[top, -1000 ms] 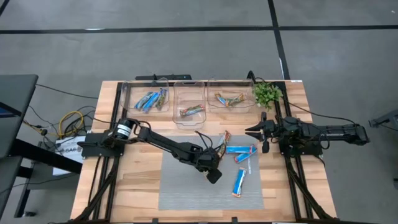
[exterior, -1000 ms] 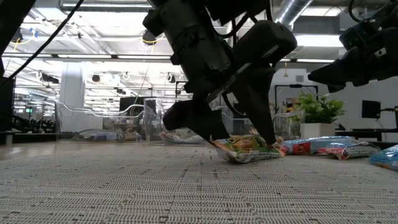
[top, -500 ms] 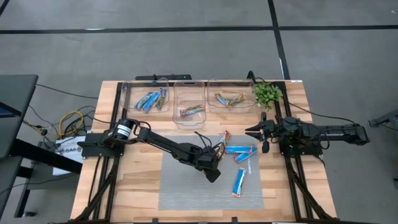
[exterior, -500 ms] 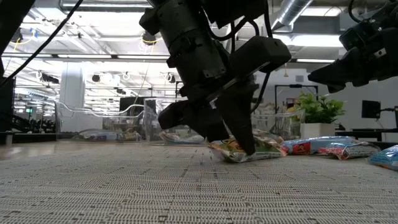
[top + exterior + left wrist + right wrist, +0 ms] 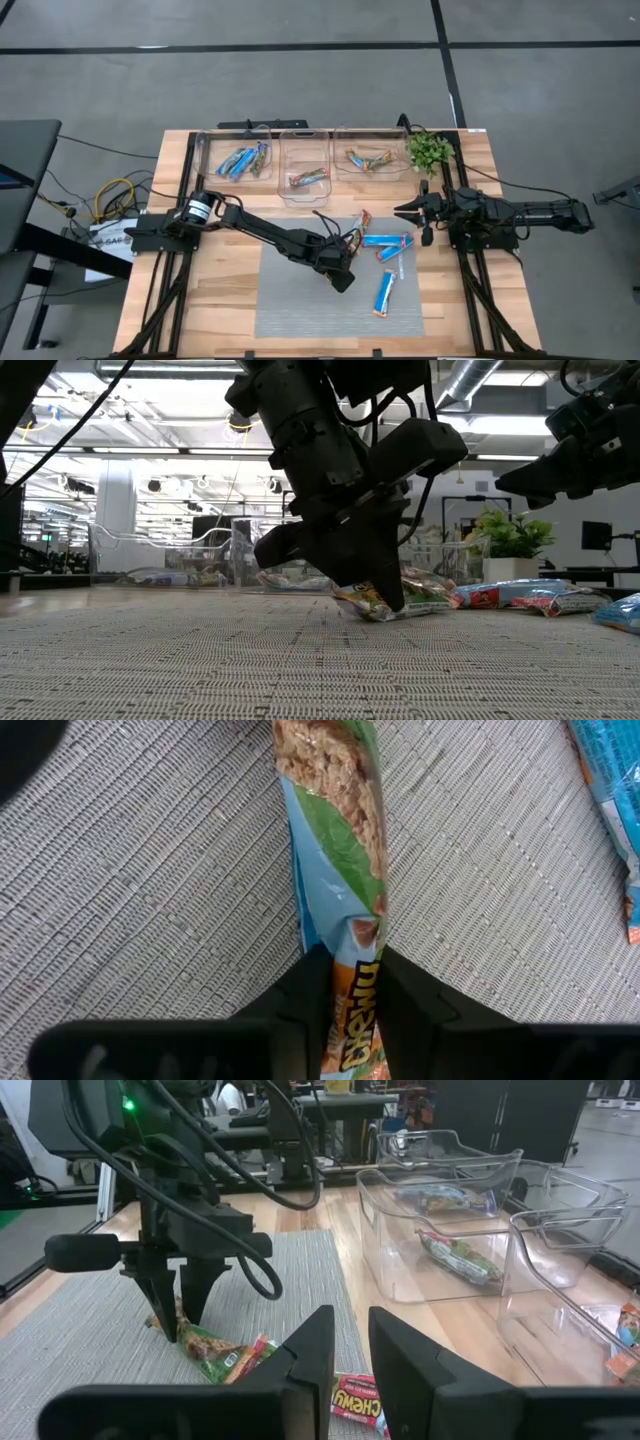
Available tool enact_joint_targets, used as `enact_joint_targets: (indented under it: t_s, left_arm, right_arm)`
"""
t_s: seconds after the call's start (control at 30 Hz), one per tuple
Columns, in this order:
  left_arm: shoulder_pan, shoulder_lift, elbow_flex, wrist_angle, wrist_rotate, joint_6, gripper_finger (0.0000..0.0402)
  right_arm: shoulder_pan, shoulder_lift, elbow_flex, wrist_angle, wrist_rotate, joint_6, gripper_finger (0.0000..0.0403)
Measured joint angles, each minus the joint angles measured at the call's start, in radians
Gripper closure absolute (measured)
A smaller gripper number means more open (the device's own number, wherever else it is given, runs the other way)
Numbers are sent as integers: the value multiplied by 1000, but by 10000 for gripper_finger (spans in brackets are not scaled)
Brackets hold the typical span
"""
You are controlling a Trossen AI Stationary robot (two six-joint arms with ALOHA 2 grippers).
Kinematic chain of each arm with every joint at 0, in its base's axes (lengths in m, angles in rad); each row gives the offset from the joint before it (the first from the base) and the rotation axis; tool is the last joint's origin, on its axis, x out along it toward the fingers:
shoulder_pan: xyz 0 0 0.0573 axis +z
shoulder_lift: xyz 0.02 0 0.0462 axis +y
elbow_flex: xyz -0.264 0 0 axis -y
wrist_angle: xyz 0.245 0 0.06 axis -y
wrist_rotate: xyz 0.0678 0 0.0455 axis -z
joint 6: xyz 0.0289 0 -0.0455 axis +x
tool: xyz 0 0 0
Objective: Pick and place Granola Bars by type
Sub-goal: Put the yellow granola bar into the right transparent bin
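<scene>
Beside the left gripper (image 5: pixel 347 262) lay three blue wrapped bars (image 5: pixel 384 292) and one green-tan bar (image 5: pixel 340 860); beyond stood three clear plastic bins (image 5: pixel 304 160).

Wooden tabletop (image 5: pixel 225 275) with a grey mat (image 5: pixel 300 300)
Three clear bins (image 5: pixel 305 165) and a small plant (image 5: pixel 430 150) stand along its far edge; loose bars (image 5: pixel 385 292) lie on the mat

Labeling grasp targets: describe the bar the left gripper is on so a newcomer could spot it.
On the grey mat mid-table, find the left gripper at the tip of the long dark arm. The green/orange/tan granola bar lies flat on the mat with one end pinched between its fingers. The loose blue bars nearby are untouched and lack green.
</scene>
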Motion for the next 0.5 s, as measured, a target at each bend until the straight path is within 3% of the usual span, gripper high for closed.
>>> enact_joint_targets:
  t_s: [0.5]
  left_arm:
    - [-10,7,-4,204,138,64,338]
  right_arm:
    - [0,0,0,0,0,0,344]
